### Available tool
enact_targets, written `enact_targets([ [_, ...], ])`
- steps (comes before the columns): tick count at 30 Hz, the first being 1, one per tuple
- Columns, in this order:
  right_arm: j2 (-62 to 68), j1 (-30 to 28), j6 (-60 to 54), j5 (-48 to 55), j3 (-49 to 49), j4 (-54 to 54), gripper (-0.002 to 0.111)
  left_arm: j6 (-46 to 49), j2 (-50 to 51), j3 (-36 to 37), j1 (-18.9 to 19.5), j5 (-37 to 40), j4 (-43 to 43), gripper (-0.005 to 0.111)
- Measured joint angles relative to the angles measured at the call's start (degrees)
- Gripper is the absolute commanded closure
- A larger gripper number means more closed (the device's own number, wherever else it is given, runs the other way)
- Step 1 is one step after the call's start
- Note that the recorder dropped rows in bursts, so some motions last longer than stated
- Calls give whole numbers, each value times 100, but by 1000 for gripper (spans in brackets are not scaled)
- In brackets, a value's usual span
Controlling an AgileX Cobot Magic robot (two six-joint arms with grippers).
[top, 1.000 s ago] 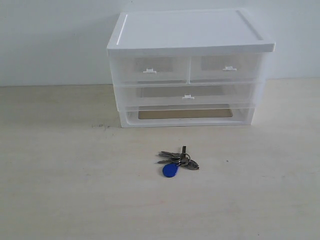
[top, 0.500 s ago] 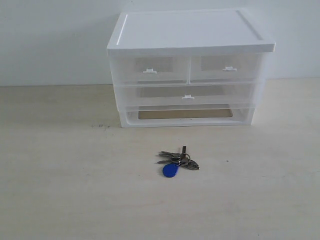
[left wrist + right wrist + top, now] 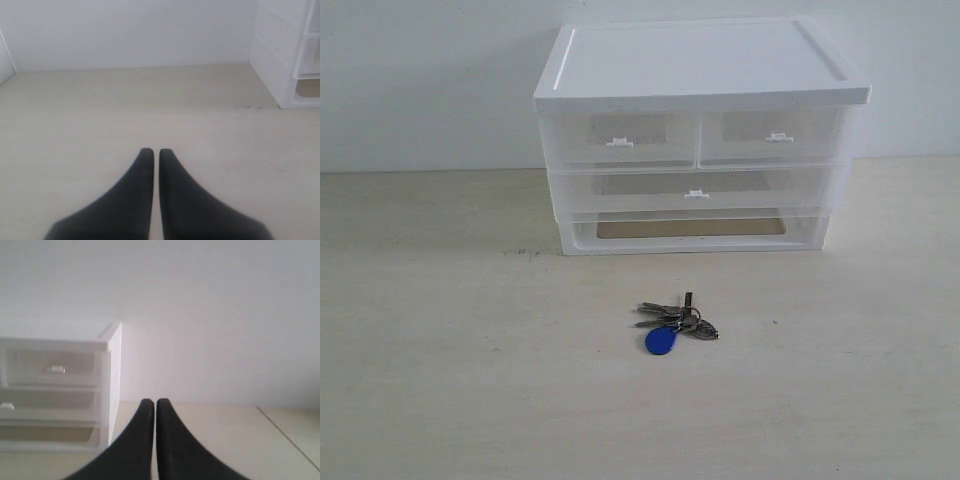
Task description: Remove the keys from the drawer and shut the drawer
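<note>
The keys (image 3: 675, 322), silver on a ring with a round blue fob, lie on the table in front of the white cabinet (image 3: 700, 65). The right-hand small clear drawer (image 3: 775, 137) sits flush with its left twin (image 3: 620, 140), and it shows again in the right wrist view as the drawer (image 3: 55, 369). Neither arm appears in the exterior view. My left gripper (image 3: 153, 151) is shut with nothing held, low over bare table, left of the cabinet's side (image 3: 272, 60). My right gripper (image 3: 151, 401) is shut and empty, off the cabinet's right side.
A full-width clear drawer (image 3: 696, 190) lies under the pair, and below it an open bottom slot (image 3: 690, 228). A white wall stands behind the cabinet. The table top (image 3: 470, 350) is pale wood; a seam (image 3: 287, 432) crosses it at the right.
</note>
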Motion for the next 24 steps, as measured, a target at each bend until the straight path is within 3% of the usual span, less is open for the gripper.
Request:
enact_targets([
  [4,0,0,-97,215,134,0,108,0,0,0,0,0,0,102],
  [13,0,0,-411,1841,155,-10,108,0,0,0,0,0,0,102],
  [24,0,0,-400,1934,169,170,108,0,0,0,0,0,0,102],
])
